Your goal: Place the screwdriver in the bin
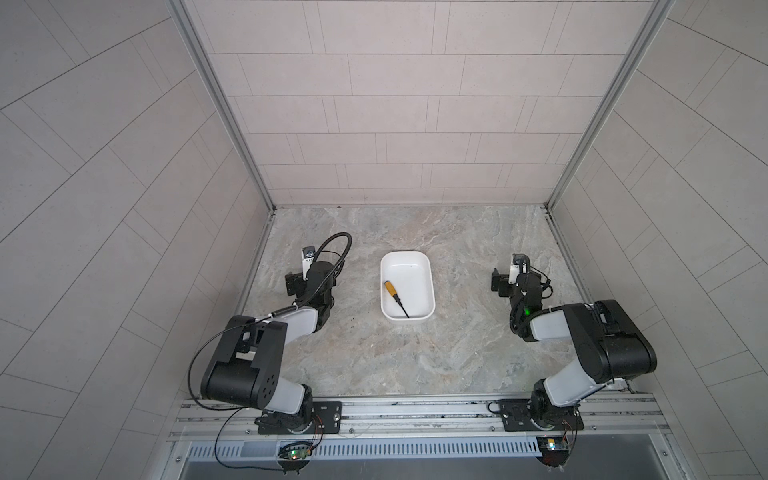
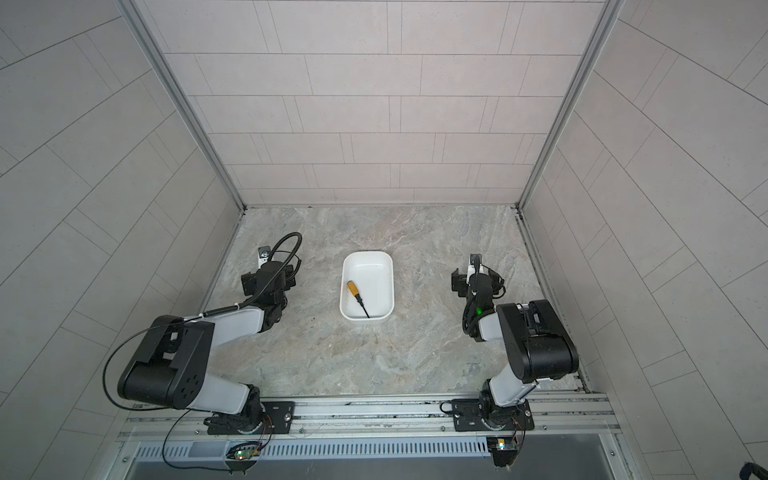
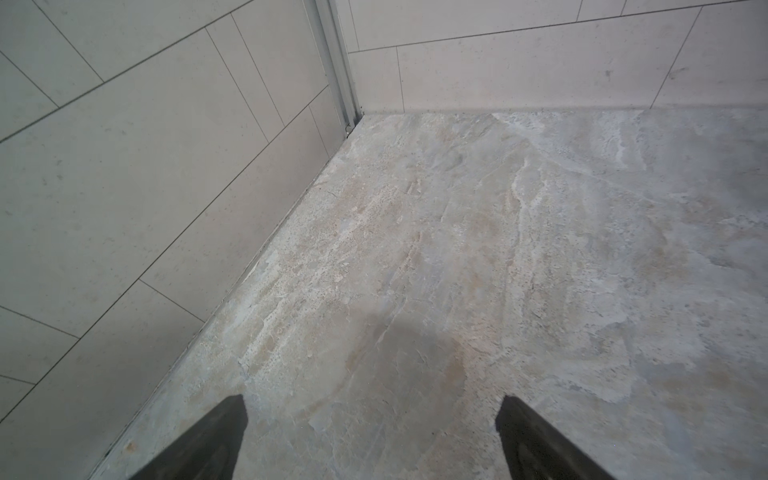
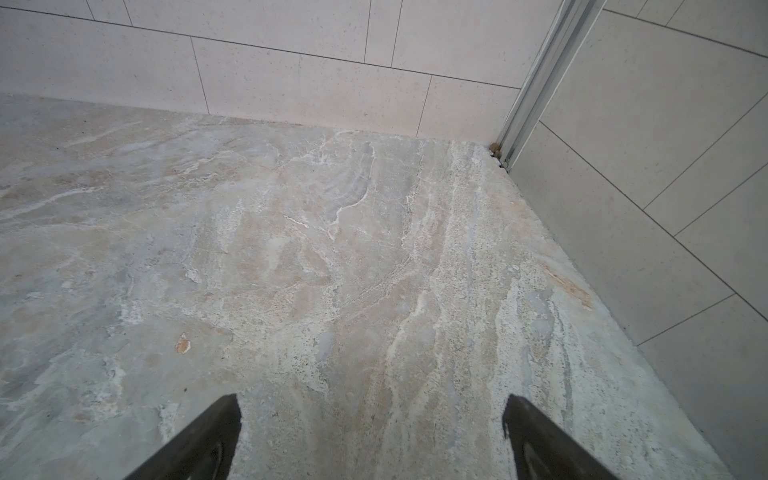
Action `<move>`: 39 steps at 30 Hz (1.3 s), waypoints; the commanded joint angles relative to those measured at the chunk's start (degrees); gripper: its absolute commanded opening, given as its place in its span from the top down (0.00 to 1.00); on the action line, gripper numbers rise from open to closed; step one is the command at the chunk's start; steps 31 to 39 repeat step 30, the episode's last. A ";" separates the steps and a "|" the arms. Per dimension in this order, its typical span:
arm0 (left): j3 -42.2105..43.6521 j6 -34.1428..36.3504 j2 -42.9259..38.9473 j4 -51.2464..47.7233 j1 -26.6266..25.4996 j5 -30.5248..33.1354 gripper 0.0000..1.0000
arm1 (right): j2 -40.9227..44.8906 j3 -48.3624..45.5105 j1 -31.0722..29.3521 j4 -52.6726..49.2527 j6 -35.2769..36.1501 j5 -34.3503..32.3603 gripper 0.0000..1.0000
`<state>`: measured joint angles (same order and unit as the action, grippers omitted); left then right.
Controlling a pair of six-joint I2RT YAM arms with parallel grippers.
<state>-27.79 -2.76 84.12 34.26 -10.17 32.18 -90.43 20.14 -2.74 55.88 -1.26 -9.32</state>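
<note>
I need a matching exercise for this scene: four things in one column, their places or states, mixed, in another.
1 screwdriver
2 bin
3 left gripper
4 right gripper

a white, between the grippers
b open, right of the bin
c lies inside the bin
d open, left of the bin

Pairs: 1-c, 2-a, 3-d, 4-b

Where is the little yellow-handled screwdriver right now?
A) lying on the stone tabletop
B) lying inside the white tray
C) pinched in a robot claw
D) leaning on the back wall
B: the screwdriver lies flat inside the bin, and the left gripper and right gripper are open and empty.
</note>
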 commanded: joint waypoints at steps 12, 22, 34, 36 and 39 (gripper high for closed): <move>4.54 -1.86 5.18 14.51 5.44 -6.63 0.00 | -0.01 0.69 -0.18 -0.26 0.37 -0.43 0.01; 6.08 -0.21 6.67 20.54 5.42 -7.31 0.00 | -0.01 0.78 -0.18 -0.43 0.45 -0.43 0.01; 6.26 0.00 6.95 21.30 5.39 -7.45 0.00 | -0.09 0.73 -0.95 -0.22 0.92 -1.62 0.01; 6.26 0.00 6.95 21.30 5.39 -7.45 0.00 | -0.09 0.73 -0.95 -0.22 0.92 -1.62 0.01; 6.26 0.00 6.95 21.30 5.39 -7.45 0.00 | -0.09 0.73 -0.95 -0.22 0.92 -1.62 0.01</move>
